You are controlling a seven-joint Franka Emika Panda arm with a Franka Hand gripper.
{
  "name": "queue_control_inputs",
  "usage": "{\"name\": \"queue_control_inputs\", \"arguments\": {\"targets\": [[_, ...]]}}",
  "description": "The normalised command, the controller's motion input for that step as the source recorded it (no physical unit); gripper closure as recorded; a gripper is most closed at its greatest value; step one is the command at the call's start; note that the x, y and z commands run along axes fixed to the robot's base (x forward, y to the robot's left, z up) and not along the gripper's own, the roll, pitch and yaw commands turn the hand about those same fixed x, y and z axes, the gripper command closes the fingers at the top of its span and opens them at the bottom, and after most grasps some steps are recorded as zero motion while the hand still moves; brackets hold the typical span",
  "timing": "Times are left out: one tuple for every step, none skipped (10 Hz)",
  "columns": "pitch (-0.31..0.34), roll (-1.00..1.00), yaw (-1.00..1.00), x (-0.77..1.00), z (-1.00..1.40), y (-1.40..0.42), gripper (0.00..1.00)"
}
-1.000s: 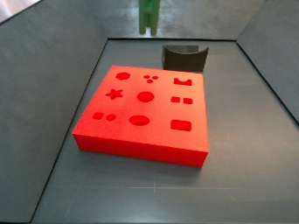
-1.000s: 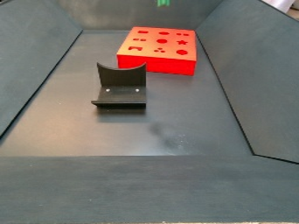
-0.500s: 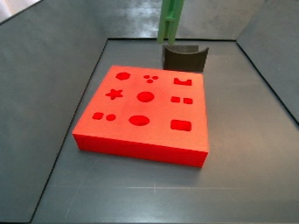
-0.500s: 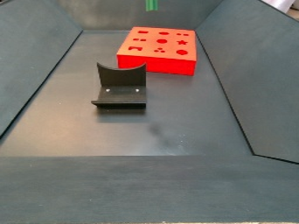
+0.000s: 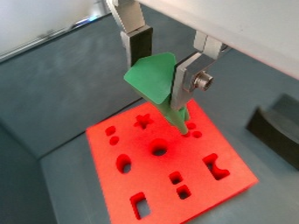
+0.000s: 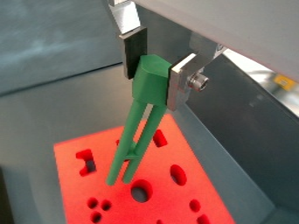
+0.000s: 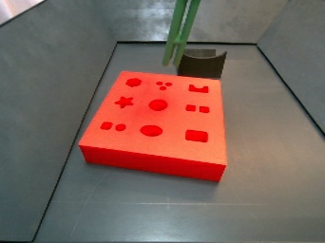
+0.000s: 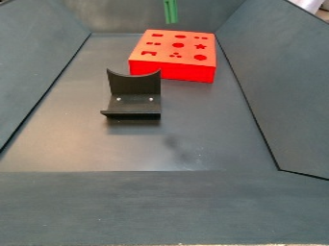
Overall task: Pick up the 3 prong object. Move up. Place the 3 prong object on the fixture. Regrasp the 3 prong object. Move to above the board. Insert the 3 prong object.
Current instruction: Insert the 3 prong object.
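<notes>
In both wrist views my gripper (image 5: 159, 73) (image 6: 156, 73) is shut on the wide head of the 2 prong object (image 5: 153, 80) (image 6: 145, 101), a slim green piece whose prongs hang down. It hangs over the red board (image 5: 158, 188) (image 6: 163, 210) without touching it. In both side views only the green piece (image 7: 181, 33) (image 8: 171, 12) shows, coming down from the top edge near the far side of the board (image 7: 176, 119) (image 8: 180, 72). The gripper is out of frame there. The dark fixture (image 7: 203, 64) (image 8: 131, 96) (image 5: 275, 122) stands bare on the floor.
Sloping grey walls (image 7: 51, 57) (image 8: 257, 86) close in the floor around the board. The board's top has several darker cutouts, among them a star (image 7: 124, 102) and circles. The fixture stands just behind the board's far right corner in a side view.
The green piece has come lower and shifted sideways; more of its length now shows in both side views, its tips close above the board's far edge.
</notes>
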Motion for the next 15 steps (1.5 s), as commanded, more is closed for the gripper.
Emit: {"name": "queue_control_inputs", "arguments": {"targets": [[0.129, -0.39, 0.74, -0.04, -0.01, 0.0, 1.0], [-0.093, -0.36, 0.08, -0.12, -0.04, 0.13, 1.0], [-0.017, -0.02, 0.0, 0.0, 0.0, 0.0, 1.0], [0.014, -0.38, 0.0, 0.11, -0.22, 0.45, 1.0], [0.069, -0.5, 0.11, 0.11, 0.04, 0.35, 1.0], [0.061, -0.5, 0.15, 0.11, 0.09, 0.27, 1.0], [0.033, -0.5, 0.19, 0.12, 0.07, 0.25, 1.0], [0.0, -0.43, 0.32, 0.09, 0.19, 0.38, 1.0], [0.0, 0.0, 0.0, 0.0, 0.0, 0.03, 1.0], [0.0, -0.06, 0.18, 0.03, 0.0, 0.29, 1.0], [0.0, -0.03, 0.21, 0.14, -0.08, 0.09, 1.0], [0.0, 0.0, 0.22, 0.26, -0.05, 0.09, 1.0], [0.0, -0.1, 0.31, 0.23, 0.0, 0.51, 1.0], [0.0, -0.13, 0.29, 0.03, -0.06, 0.39, 1.0], [0.0, -0.15, 0.29, 0.0, -0.06, 0.37, 1.0]]}}
